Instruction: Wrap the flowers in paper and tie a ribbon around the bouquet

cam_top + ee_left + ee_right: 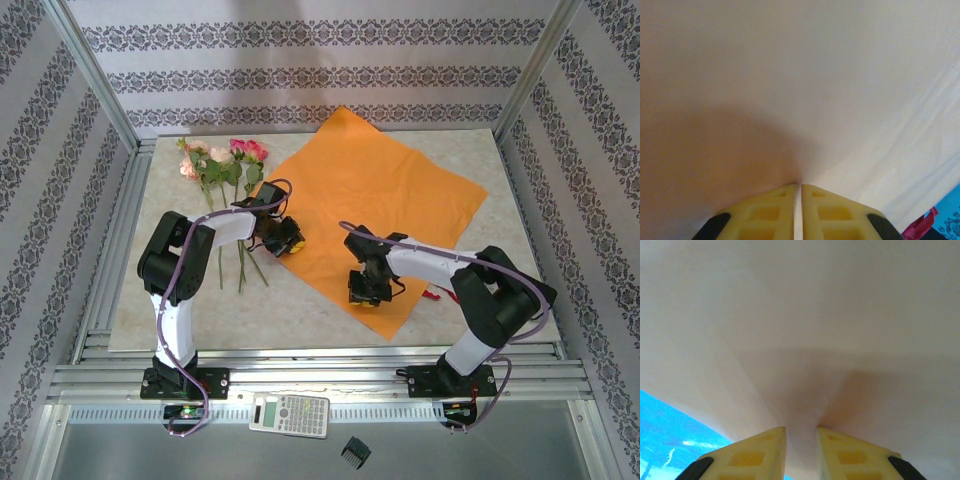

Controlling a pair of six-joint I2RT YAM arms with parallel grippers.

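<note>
**While both arms work the paper's edge, a tear or a slip is the worry**

If the two arms pull against each other, the thin, creased paper [385, 190] will likely rip at a pinch point, or slide out of the weaker grip and fall back flat. The sheet lies as a diamond across the middle and right of the bench [300, 322], and the arms hold it at two separate spots along its near edges, so uneven lifting could also drag the whole sheet askew.

A second risk, as I judge it, is the flowers [225, 160]. They lie off the sheet, just beside its left corner, with their stems running down past the left arm. A fold made now would enclose nothing, and a sweep of that arm could scatter the stems.

The ribbon [432, 296] shows as a dark red scrap close under the right arm, where it could get snagged.

The left fingers [789, 194], at the sheet's left edge [284, 240], are all but closed, with only a hairline slit between them and the paper meeting their tips: a pinch on the sheet.

The right fingers [776, 439], at the near edge [366, 292], stand a narrow way apart with a ridge of paper rising between them. Whether they grip it firmly I cannot tell.
</note>
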